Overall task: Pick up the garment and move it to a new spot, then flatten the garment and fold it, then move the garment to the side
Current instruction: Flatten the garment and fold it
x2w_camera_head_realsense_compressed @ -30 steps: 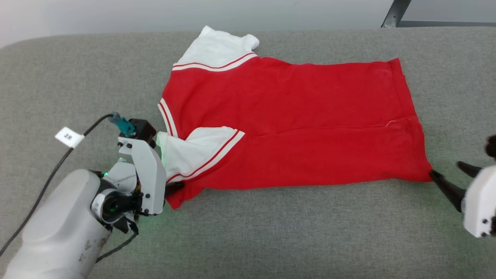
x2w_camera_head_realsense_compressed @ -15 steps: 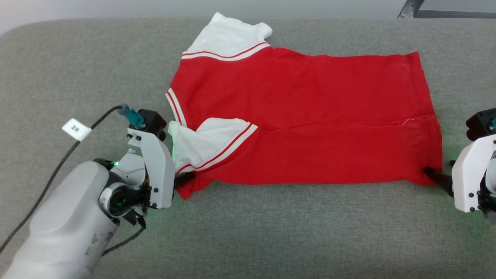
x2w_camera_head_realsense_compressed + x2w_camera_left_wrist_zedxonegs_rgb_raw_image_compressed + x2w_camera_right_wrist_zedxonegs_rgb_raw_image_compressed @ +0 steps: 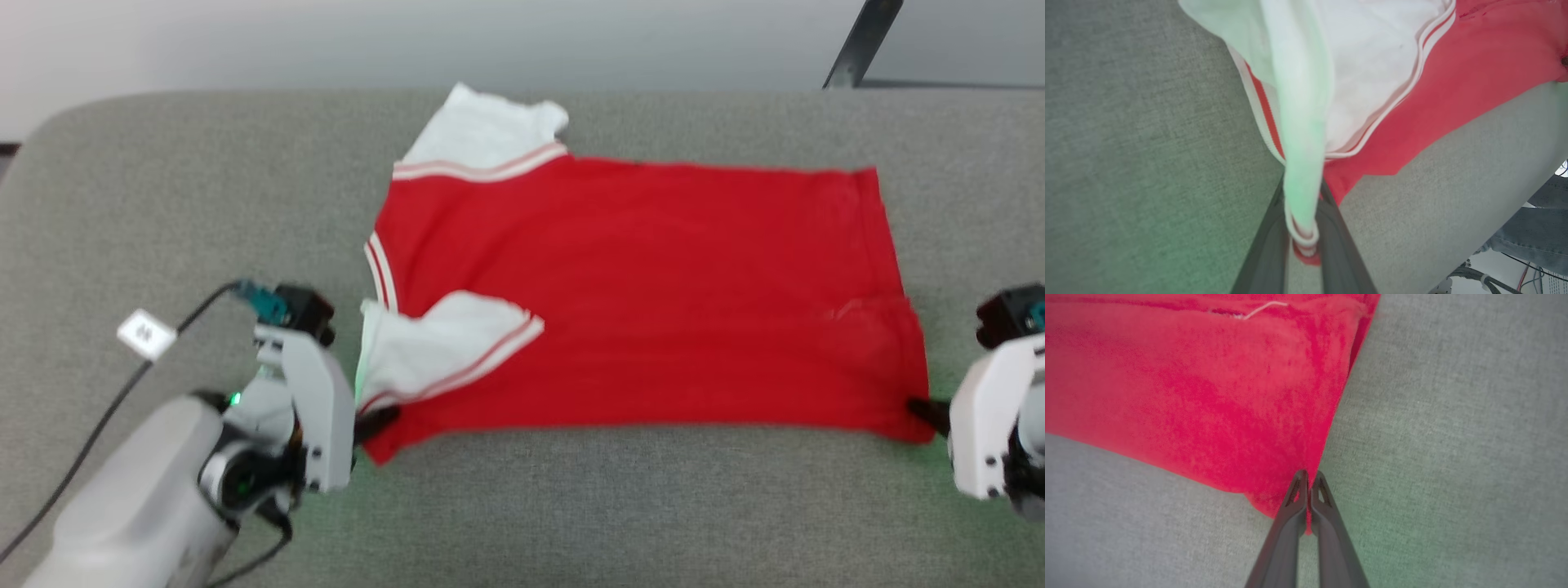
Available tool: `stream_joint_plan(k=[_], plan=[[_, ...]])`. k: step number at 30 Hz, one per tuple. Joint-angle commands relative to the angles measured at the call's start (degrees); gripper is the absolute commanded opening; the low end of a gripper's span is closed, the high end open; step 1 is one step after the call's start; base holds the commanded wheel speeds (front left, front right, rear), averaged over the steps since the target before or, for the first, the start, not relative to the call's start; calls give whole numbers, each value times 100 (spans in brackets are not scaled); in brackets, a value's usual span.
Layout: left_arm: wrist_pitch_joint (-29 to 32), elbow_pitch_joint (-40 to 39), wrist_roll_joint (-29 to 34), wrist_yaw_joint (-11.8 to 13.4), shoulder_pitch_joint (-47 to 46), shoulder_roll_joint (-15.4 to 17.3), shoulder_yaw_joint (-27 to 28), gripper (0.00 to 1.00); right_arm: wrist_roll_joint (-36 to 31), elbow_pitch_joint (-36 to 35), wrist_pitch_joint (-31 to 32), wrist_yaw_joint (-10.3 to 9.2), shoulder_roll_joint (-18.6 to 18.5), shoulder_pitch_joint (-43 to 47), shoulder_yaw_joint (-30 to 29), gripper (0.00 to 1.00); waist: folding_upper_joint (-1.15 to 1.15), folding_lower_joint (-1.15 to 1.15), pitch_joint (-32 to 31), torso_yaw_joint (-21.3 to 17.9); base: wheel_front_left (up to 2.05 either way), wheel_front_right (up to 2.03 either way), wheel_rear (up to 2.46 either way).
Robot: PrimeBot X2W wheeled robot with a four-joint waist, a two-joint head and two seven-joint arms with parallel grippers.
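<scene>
The garment, red with white shoulder panels and striped trim, lies spread across the grey padded surface, its number hidden. At its near left corner my left gripper is shut on the striped shoulder edge; the left wrist view shows the white and red cloth pinched between the fingers. My right gripper is shut on the near right hem corner, and the right wrist view has red fabric clamped between the dark fingertips.
A cable with a white tag runs to the left wrist. A dark metal leg stands beyond the surface's far right edge. In the left wrist view a person's leg in jeans shows past the surface's edge.
My right gripper came in to the garment's near right corner and closed on the hem. The head camera shifted, so the whole scene sits lower. The left gripper kept its hold.
</scene>
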Motion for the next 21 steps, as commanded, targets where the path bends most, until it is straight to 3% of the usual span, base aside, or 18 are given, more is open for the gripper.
stream_joint_plan(k=[1, 5, 11, 12, 13, 14, 15, 16, 21], plan=[[-87, -140, 30, 13, 274, 152, -35, 0, 121, -101, -36, -6, -123, 248, 31, 0, 0, 0, -230, 19, 0, 0, 0], [-241, -572, 109, 79, 724, 436, -63, 0, 273, -435, 8, -6, -345, 685, -21, 0, 0, 0, -318, 67, 0, 0, 0], [-429, -1475, 164, 376, 1435, 734, -95, 0, 377, -907, -23, -6, -534, 1358, -327, 0, 0, 0, -333, 145, 0, 0, 0], [-468, -1599, 177, 424, 1523, 761, -101, 2, 357, -988, -61, -6, -528, 1433, -404, 0, 0, 0, -337, 153, 0, 0, 0], [-501, -1706, 222, 466, 1592, 793, -110, 16, 317, -1052, -113, -6, -512, 1510, -499, 3, 0, 0, -347, 163, 0, 0, 0], [-570, -1800, 249, 518, 1641, 818, -92, 34, 271, -1118, -166, -6, -488, 1598, -582, 31, 0, 0, -355, 175, 0, 0, 0], [-670, -1886, 276, 573, 1682, 827, -53, 74, 216, -1175, -244, -6, -448, 1674, -685, 60, 0, 0, -367, 184, 0, 0, 0], [-780, -1969, 303, 624, 1725, 829, -10, 97, 153, -1229, -330, -6, -393, 1728, -804, 100, 0, 0, -381, 188, 0, 0, 0], [-1473, -2388, 426, 944, 2015, 855, 304, 100, -214, -1651, -820, -6, -63, 1958, -1413, 100, 0, 0, -426, 173, 0, 0, 0]])
